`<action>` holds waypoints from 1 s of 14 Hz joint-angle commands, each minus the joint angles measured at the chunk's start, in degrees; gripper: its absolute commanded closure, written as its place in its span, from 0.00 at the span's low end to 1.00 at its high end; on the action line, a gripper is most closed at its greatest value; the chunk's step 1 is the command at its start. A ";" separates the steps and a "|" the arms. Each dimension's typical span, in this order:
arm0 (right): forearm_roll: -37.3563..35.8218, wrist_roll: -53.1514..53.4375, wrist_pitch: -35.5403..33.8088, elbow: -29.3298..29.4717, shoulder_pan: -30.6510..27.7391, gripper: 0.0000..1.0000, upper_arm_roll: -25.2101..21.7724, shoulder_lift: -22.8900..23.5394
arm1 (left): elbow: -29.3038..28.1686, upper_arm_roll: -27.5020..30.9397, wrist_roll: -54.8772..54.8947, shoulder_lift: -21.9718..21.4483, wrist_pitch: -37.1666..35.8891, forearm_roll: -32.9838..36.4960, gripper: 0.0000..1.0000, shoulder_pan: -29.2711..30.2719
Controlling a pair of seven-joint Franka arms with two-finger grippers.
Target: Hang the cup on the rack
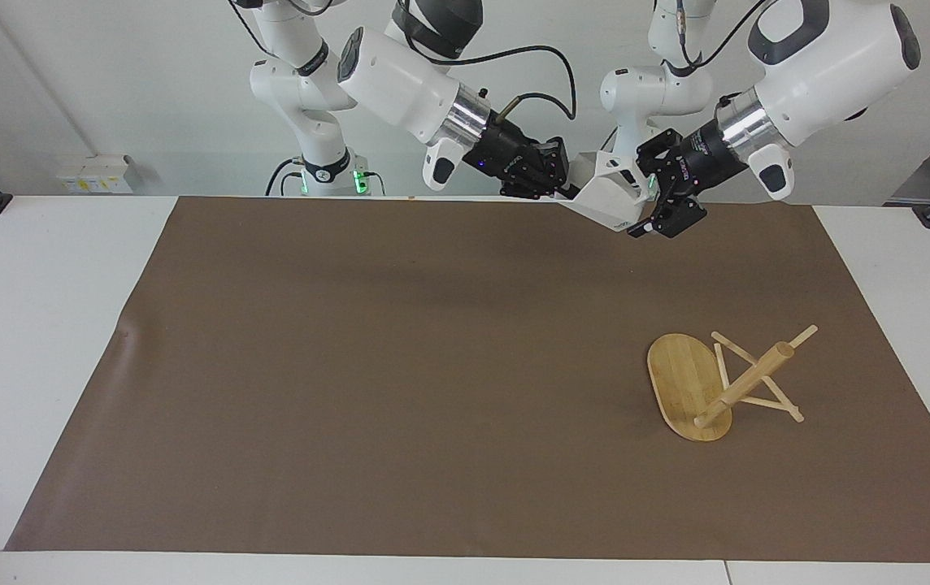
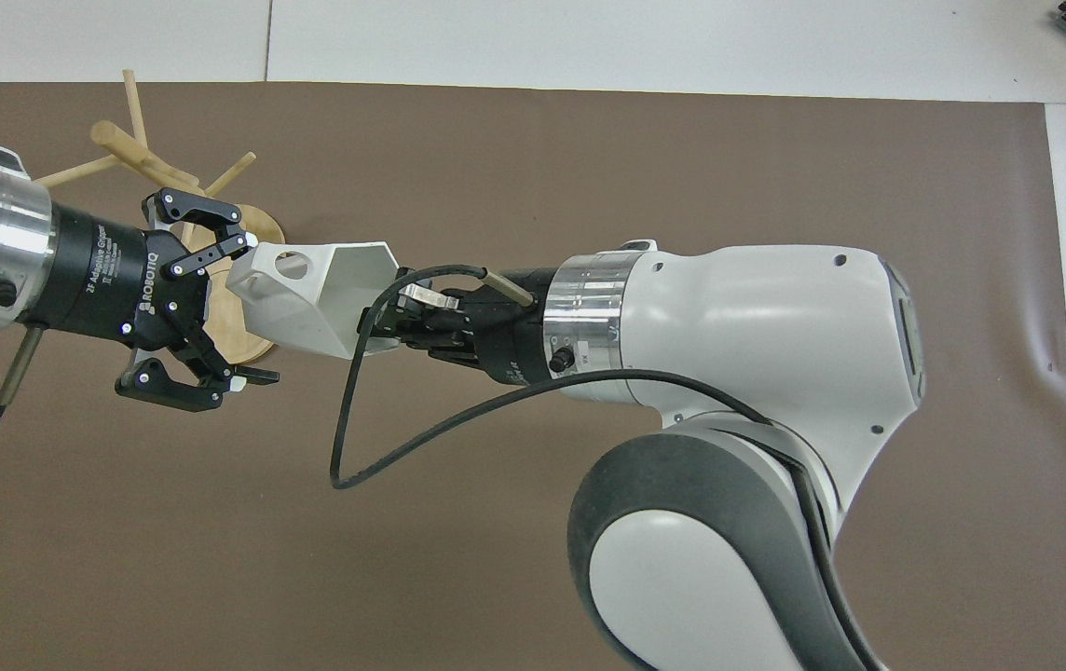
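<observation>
Starting at the fingers, you see the right gripper (image 2: 382, 328) with its fingers clamped together on the rim of the cup (image 2: 309, 296), at the cup's open end. That grip carries the cup in the air over the middle of the brown mat (image 1: 400, 366), tipped on its side with its pierced handle pointing toward the left arm. Your left gripper (image 2: 233, 312) has its fingers (image 2: 240, 244) spread wide apart, one at the handle end of the cup and the other clear below it; you cannot tell from either view whether that finger touches the cup. Both arms reach in slanting downward and meet at the cup, above the mat.

Out from there, the rack (image 1: 717, 382) stands upright on the mat toward the left arm's end of the worktop (image 1: 34, 341), farther from the robots than the cup. Its oval base lies flat on the mat, its post stands straight up from the base, and its pegs cross near the post's free end.
</observation>
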 commanded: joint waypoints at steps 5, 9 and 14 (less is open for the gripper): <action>0.92 0.28 0.38 -0.72 -0.44 1.00 0.57 -0.60 | -3.17 0.32 -2.28 -2.32 1.40 1.80 0.00 -1.99; 0.92 0.28 0.38 -0.72 -0.44 1.00 0.57 -0.60 | -3.00 0.24 -2.37 -2.67 1.40 1.71 0.00 -1.99; 0.92 0.72 0.38 -0.72 -0.44 1.00 0.57 -0.60 | -2.56 0.24 -2.46 -2.85 1.49 1.10 0.00 -1.90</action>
